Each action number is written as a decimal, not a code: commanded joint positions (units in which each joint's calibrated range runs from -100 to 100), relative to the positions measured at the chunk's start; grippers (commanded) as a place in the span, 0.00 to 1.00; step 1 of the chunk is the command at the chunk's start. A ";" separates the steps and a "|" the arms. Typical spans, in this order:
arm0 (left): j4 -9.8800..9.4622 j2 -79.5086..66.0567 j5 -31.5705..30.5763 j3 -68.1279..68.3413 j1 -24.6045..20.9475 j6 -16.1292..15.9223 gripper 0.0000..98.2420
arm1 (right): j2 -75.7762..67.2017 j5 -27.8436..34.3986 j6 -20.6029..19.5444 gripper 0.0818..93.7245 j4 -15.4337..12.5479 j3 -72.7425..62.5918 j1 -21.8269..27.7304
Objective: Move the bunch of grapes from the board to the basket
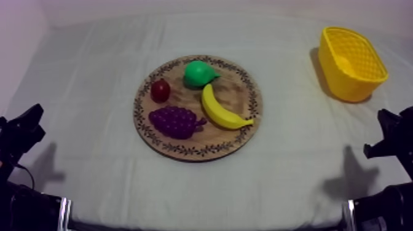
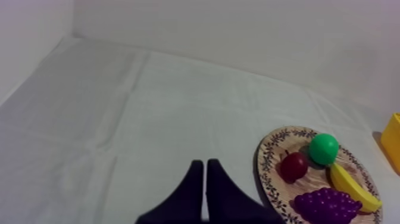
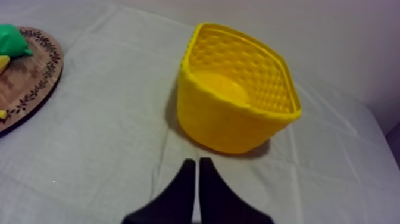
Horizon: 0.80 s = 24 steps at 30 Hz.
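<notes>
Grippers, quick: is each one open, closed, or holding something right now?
Left gripper: closed, holding nothing, near the wooden board.
Right gripper: closed, holding nothing, facing the yellow basket.

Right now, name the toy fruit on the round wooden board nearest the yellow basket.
The curved yellow banana; it alone stretches towards the yellow basket; the rest lie farther off.
</notes>
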 commanded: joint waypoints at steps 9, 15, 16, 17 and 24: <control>-0.04 0.00 -0.03 -0.04 -0.01 0.00 0.00 | 0.00 0.01 -5.88 0.00 0.04 0.05 -0.01; -0.04 0.00 -0.03 -0.04 -0.01 0.00 0.00 | 0.00 0.01 -5.63 0.00 0.04 0.05 -0.01; -0.04 0.00 -0.03 -0.04 -0.01 0.00 0.00 | 0.00 0.01 -5.48 0.00 0.04 0.05 -0.01; -0.04 0.00 -0.03 -0.04 -0.01 0.00 0.00 | 0.00 0.05 -5.30 0.00 0.04 0.05 -0.01; -0.04 0.00 -0.03 -0.04 -0.01 0.00 0.00 | 1.42 0.11 -3.71 0.00 0.75 -1.13 -0.96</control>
